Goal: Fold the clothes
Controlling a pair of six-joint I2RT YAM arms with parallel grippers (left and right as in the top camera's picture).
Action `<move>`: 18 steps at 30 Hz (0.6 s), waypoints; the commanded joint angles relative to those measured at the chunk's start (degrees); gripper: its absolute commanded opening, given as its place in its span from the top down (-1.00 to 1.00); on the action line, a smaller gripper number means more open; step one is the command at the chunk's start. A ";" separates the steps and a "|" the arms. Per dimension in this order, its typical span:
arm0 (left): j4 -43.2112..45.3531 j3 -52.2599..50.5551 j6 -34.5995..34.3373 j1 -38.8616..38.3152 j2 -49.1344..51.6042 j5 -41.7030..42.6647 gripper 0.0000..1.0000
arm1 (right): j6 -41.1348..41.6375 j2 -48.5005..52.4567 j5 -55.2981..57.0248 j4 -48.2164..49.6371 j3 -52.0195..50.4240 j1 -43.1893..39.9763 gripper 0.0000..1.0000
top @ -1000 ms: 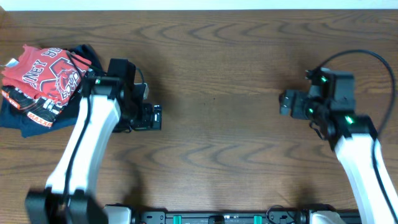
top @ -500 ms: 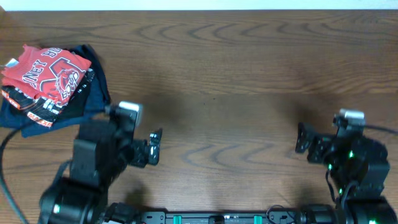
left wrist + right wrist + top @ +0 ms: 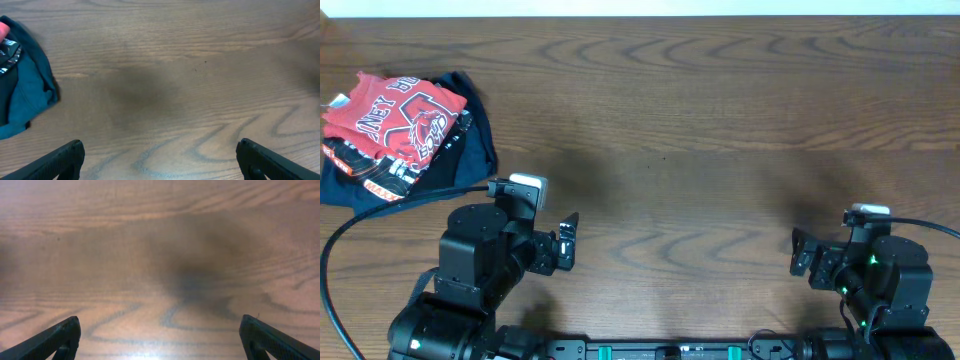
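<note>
The coral-red T-shirt [image 3: 395, 118] lies folded at the far left of the table, its white and dark lettering facing up, on top of a dark navy shirt [image 3: 472, 152]. My left gripper [image 3: 567, 243] is open and empty near the front edge, well right of and below the shirts. In the left wrist view [image 3: 159, 160] its jaws stand wide apart over bare wood, with the navy cloth [image 3: 25, 95] at the left edge. My right gripper [image 3: 803, 255] is open and empty at the front right. It also shows open over bare wood in the right wrist view [image 3: 160, 337].
The brown wooden table [image 3: 700, 120] fills the view. A black cable [image 3: 380, 215] runs from the left arm toward the left edge, just below the shirts. The arm bases sit at the front edge.
The right arm has drawn back from mid-table toward the front edge. The left gripper has risen and turned. The shirts have not moved.
</note>
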 commanded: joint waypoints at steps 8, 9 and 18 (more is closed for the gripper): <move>0.24 -0.11 -0.94 -0.22 -0.22 -0.66 -0.96 | -0.44 -0.31 -0.42 -3.15 -0.26 -0.11 -0.98; 0.24 -0.11 -0.94 -0.22 -0.22 -0.66 -0.96 | -0.44 -0.31 -0.42 -3.19 -0.26 -0.11 -0.99; 0.24 -0.11 -0.94 -0.22 -0.22 -0.66 -0.96 | -0.57 -10.27 -0.63 1.33 -6.23 -0.07 -0.98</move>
